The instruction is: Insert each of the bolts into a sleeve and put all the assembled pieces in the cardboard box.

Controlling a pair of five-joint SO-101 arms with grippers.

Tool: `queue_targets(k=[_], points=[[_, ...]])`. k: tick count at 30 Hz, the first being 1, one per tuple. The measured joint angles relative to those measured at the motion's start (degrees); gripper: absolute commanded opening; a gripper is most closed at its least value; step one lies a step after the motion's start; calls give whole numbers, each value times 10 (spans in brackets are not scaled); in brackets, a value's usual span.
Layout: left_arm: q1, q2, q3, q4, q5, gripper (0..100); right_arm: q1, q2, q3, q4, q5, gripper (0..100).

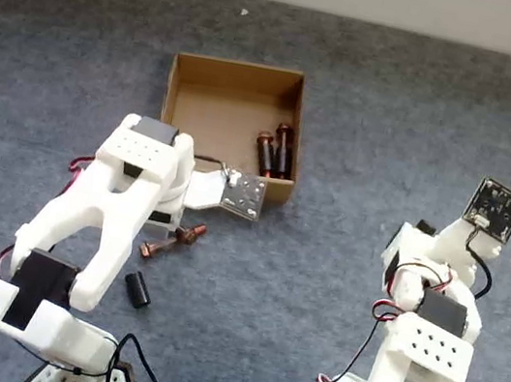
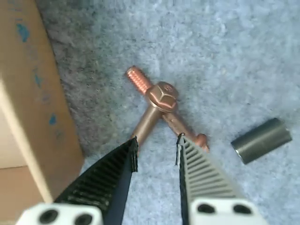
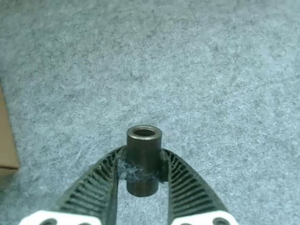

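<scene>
Two copper bolts (image 2: 159, 101) lie crossed on the grey carpet, seen in the high view as bolts (image 1: 174, 240) just in front of the cardboard box (image 1: 179, 110). My left gripper (image 2: 157, 144) hovers open right over them, one finger over each bolt's shank, gripping nothing. A loose dark sleeve (image 2: 261, 140) lies beside them, the same sleeve (image 1: 137, 290) nearer the left arm's base. Two assembled pieces (image 1: 275, 152) lie in the box's right corner. My right gripper (image 3: 142, 158) is shut on another dark sleeve (image 3: 144, 139), held upright with its bore facing up, above bare carpet.
The box's outer wall (image 2: 28, 93) stands close beside the left gripper. A box corner (image 3: 7, 150) shows at the edge of the right wrist view. The right arm (image 1: 421, 346) sits at the lower right, well apart from the left arm (image 1: 103, 224).
</scene>
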Motion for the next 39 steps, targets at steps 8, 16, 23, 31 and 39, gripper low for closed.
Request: queue_targets(k=[8,16,23,31,39], points=[[36,21,4,-11,0,153,0,0,0,0,4,6],[43,121,-56,-11,0,38,0,0,0,0,4,6],[40,116,-66,-11,4,34,0,0,0,0,4,6],[42,14,-66,62,4,18,-1,0,0,0,4,6],[42,-45,-43,82,33,5,-1,0,0,0,4,6]])
